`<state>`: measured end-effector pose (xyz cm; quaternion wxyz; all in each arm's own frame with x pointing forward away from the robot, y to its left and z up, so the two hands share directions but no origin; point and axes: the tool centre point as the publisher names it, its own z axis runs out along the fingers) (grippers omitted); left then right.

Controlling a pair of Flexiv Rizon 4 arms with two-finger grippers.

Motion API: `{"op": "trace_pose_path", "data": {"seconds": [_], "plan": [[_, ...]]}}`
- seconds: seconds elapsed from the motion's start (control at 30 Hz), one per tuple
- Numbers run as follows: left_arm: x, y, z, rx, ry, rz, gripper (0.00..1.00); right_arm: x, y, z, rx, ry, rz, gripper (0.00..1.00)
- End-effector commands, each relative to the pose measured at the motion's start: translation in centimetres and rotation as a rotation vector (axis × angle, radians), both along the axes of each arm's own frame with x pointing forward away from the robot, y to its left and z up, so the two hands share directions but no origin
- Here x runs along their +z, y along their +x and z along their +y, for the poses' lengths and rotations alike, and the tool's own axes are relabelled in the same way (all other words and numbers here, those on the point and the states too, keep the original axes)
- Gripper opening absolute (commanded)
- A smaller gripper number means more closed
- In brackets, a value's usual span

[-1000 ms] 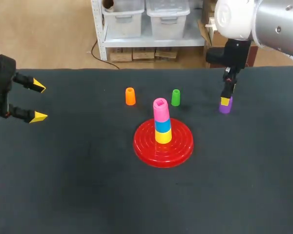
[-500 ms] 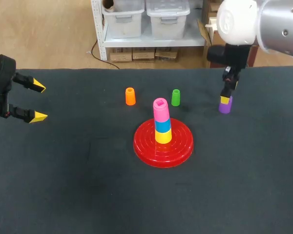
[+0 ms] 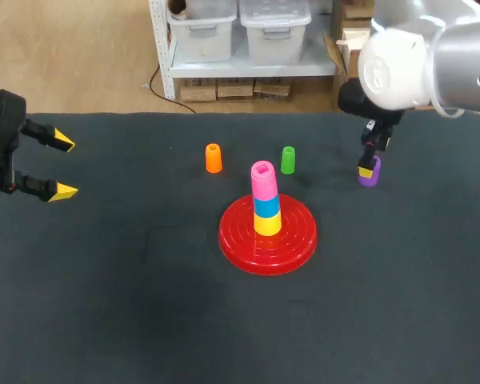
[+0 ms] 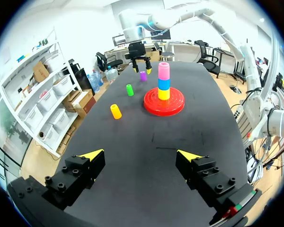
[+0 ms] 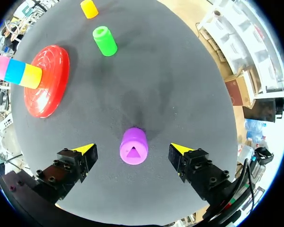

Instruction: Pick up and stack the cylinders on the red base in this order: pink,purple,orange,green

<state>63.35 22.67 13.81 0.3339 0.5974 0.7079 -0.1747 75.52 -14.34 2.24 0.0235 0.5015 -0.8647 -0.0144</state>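
The red base [image 3: 267,234] sits mid-table with yellow, blue and pink cylinders stacked on it, the pink cylinder [image 3: 263,181] on top. The purple cylinder [image 3: 370,173] stands upright at the back right, and my right gripper [image 3: 371,160] hangs open just above it. In the right wrist view the purple cylinder [image 5: 134,146] lies between the spread fingers of the right gripper [image 5: 133,150], touching neither. The orange cylinder [image 3: 214,158] and green cylinder [image 3: 288,160] stand behind the base. My left gripper [image 3: 62,168] stays open at the far left, nothing between its fingers.
The black table [image 3: 144,304] is bare in front of and left of the base. In the left wrist view the base [image 4: 164,100], orange cylinder [image 4: 115,111] and green cylinder [image 4: 129,90] lie far ahead of the left gripper [image 4: 141,154].
My right arm has turned a little over the purple cylinder, its fingers still spread. The left arm and all cylinders have stayed in place.
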Motion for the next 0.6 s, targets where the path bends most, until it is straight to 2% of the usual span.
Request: {"op": "trace_pose_path", "data": {"seconds": [0.03, 0.27, 0.47, 0.6], "plan": [[-0.1, -0.1, 0.0, 0.001, -0.002, -0.004, 1.00, -0.2, -0.3, -0.1, -0.004, -0.048, -0.074, 1.00], [-0.1, -0.1, 0.0, 0.001, -0.002, -0.004, 1.00, -0.2, 0.6, -0.1, 0.001, -0.035, -0.039, 1.00], [-0.1, -0.1, 0.0, 0.001, -0.002, -0.004, 1.00, -0.3, 1.0, 0.0, -0.003, 0.043, 0.026, 1.00], [-0.1, -0.1, 0.0, 0.001, -0.002, -0.004, 1.00, -0.3, 1.0, -0.1, 0.003, 0.029, 0.040, 1.00]]}}
